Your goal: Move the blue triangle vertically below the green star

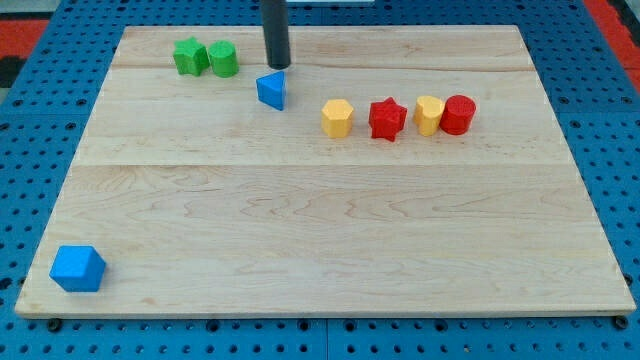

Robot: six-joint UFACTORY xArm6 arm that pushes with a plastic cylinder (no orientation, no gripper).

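The blue triangle (271, 90) lies near the view's top, left of centre. The green star (189, 56) sits up and to the left of it, touching a green cylinder (223, 60) on its right. My tip (277, 65) stands just above the blue triangle's top edge, touching or nearly touching it, and to the right of the green cylinder.
A row stands right of the triangle: yellow hexagon (338, 118), red star (386, 119), yellow block (428, 115), red cylinder (458, 115). A blue cube (78, 268) sits at the board's bottom left corner. The wooden board (320, 230) lies on a blue pegboard.
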